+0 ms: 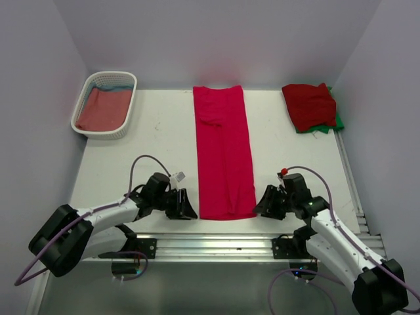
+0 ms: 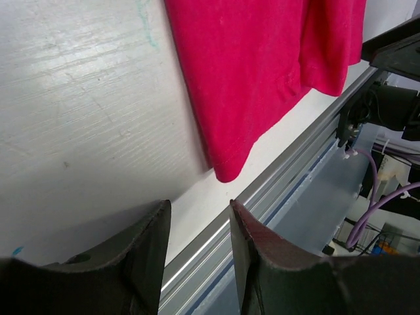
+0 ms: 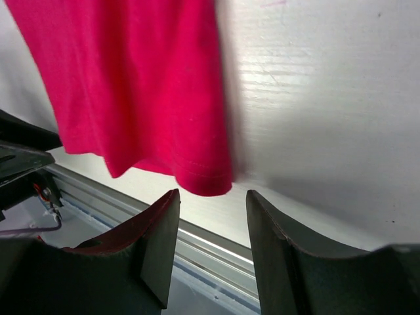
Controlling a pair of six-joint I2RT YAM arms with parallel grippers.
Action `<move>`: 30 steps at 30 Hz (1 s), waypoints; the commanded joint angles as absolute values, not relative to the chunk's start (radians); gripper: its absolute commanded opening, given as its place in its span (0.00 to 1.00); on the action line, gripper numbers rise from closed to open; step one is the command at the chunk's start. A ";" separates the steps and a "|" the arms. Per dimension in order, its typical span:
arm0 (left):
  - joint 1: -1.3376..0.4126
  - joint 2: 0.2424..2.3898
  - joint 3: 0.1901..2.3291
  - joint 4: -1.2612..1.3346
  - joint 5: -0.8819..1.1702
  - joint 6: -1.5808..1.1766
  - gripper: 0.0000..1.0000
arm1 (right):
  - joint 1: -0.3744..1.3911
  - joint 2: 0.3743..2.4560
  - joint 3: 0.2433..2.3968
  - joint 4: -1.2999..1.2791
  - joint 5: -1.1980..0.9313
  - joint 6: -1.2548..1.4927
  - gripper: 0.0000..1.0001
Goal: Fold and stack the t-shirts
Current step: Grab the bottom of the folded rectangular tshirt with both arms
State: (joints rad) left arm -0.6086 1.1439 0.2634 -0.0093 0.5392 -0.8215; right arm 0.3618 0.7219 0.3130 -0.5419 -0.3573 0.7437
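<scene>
A bright crimson t-shirt (image 1: 224, 152) lies folded into a long narrow strip down the middle of the table, its hem toward the arms. My left gripper (image 1: 188, 209) stands open just left of the strip's near-left corner (image 2: 226, 172), nothing between its fingers. My right gripper (image 1: 262, 205) stands open just right of the near-right corner (image 3: 207, 180), also empty. A folded darker red t-shirt (image 1: 308, 105) rests on a green one (image 1: 337, 121) at the back right. A dusty-red t-shirt (image 1: 102, 108) lies in the basket over a blue one (image 1: 117, 87).
The white slatted basket (image 1: 121, 132) stands at the back left. An aluminium rail (image 1: 216, 246) runs along the table's near edge, seen as rail (image 2: 275, 197) and rail (image 3: 216, 246) in the wrist views. Purple cables loop above both arms.
</scene>
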 commanded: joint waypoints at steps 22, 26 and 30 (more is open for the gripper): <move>-0.683 1.342 0.193 0.213 0.414 -0.937 0.47 | 0.364 0.856 0.233 -0.361 -0.377 0.796 0.47; -0.684 1.359 0.193 0.213 0.391 -0.942 0.45 | 0.365 0.873 0.232 -0.339 -0.383 0.798 0.38; -0.687 1.416 0.195 0.259 0.390 -0.946 0.36 | 0.365 0.868 0.232 -0.351 -0.387 0.792 0.19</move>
